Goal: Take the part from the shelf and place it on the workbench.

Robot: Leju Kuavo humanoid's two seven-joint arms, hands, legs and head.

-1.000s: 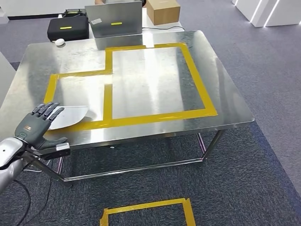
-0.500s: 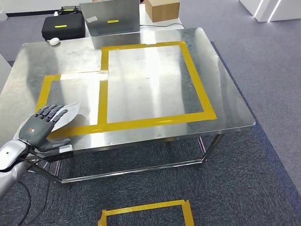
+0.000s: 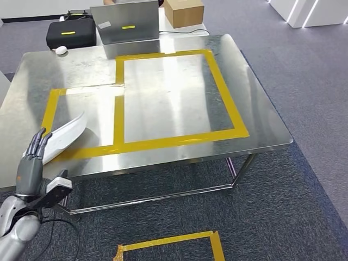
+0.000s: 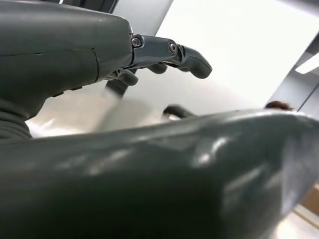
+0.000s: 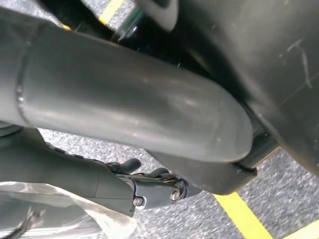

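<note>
The part [image 3: 61, 137] is a thin, curved white plate. It is tipped up on the steel workbench [image 3: 262, 128] near its front left corner, across the front line of the smaller yellow-taped box [image 3: 51, 106]. My left hand [image 3: 32, 163] reaches over the workbench's front edge, its fingers at the part's near left end, straight and spread. In the left wrist view its fingers [image 4: 169, 52] stretch in front of a plain white surface. In the right wrist view my right hand [image 5: 150, 189] hangs over grey carpet with nothing in it.
A larger taped rectangle [image 3: 225, 92] covers the middle of the workbench. Behind it stand a black case [image 3: 67, 33], a grey case [image 3: 125, 22], a cardboard box [image 3: 183, 12] and a white mouse [image 3: 61, 50]. A yellow tape frame [image 3: 172, 243] marks the carpet in front.
My left hand has turned and is still at the part, over the workbench edge. The part is now tipped up on the steel. The head view shifted slightly.
</note>
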